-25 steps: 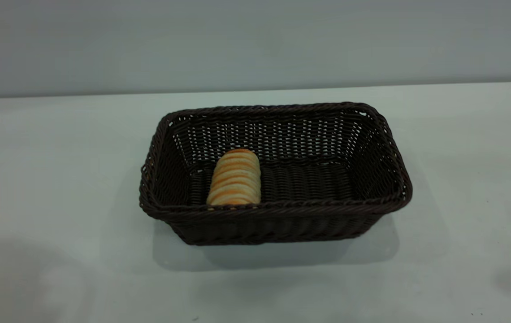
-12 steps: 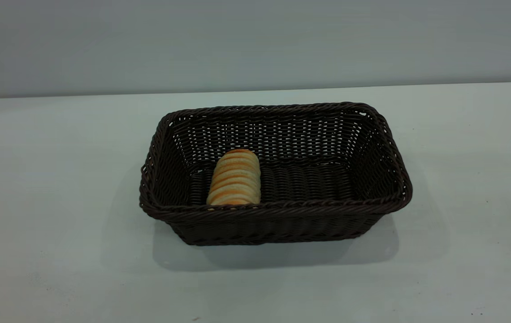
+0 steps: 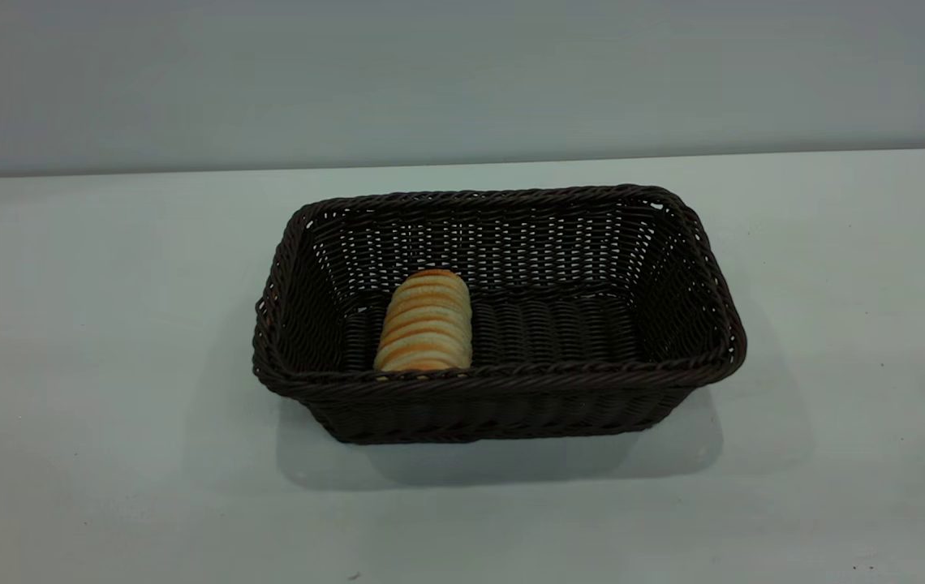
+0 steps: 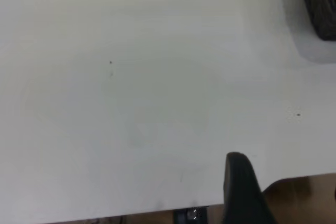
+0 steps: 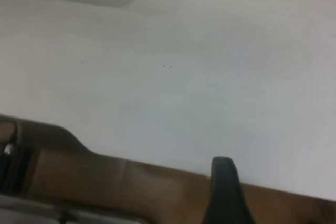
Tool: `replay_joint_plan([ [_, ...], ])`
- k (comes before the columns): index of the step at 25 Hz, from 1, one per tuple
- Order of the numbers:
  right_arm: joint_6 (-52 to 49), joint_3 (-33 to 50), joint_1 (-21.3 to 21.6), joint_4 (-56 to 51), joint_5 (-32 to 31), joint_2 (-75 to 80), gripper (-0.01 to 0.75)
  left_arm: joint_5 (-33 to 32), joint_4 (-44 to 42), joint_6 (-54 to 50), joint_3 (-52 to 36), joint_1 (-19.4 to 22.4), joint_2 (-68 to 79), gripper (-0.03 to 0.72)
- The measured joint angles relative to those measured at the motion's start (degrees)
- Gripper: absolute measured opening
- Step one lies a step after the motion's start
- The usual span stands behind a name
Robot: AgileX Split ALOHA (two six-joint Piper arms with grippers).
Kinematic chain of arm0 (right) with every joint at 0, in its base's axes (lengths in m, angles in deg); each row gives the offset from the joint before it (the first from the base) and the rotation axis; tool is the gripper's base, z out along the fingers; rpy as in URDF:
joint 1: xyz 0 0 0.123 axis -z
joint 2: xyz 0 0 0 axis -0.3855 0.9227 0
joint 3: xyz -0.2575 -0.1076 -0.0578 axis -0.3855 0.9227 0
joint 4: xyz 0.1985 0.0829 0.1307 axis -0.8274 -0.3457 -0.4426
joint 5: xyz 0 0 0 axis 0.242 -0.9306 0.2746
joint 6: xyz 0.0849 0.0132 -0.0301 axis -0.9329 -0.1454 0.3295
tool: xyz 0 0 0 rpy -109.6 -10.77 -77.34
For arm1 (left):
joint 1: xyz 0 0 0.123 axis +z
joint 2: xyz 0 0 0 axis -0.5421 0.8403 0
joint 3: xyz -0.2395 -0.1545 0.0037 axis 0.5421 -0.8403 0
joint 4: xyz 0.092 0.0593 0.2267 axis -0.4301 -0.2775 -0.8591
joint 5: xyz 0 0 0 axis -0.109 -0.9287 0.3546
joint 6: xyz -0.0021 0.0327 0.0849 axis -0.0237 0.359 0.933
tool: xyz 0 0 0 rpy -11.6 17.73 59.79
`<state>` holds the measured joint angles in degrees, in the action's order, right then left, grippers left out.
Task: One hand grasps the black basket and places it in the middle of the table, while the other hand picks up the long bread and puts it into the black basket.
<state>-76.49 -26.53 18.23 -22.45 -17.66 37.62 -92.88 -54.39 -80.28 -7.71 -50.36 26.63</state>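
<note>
As seen from the exterior camera, the black basket (image 3: 500,312) stands upright near the middle of the worktop (image 3: 89,341), its long sides running across the view and its braided rim level. The long bread (image 3: 425,322) lies inside it on the woven floor, in the left half of the basket, its length running from the near wall toward the far wall; its near end sits just behind the near rim, and its pale crosswise ridges face upward. The right half of the basket floor is bare wicker. A soft shadow of the basket falls on the worktop in front of it and to its right. No arm appears in the exterior view.

In the left wrist view, one dark finger of the left tool (image 4: 242,190) shows at the picture's edge, over the worktop's border, with a corner of the basket well apart from it; this tool is partly open, and it holds nothing visible. In the right wrist view, one dark finger of the right tool (image 5: 224,191) shows likewise over the worktop's border, and its opening cannot be told.
</note>
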Motion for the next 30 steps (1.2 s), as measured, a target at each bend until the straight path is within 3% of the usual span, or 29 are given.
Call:
replay_joint_plan([
  [18,-0.44,1.02,0.00,1.75,0.17,-11.50,0.538,-0.05,0.72,-0.10,-10.77,0.00,-13.89,0.456],
  [30,-0.44,1.02,0.00,1.81,0.17,-11.50,0.538,0.96,8.87,12.67,-11.57,0.00,-14.00,0.456],
])
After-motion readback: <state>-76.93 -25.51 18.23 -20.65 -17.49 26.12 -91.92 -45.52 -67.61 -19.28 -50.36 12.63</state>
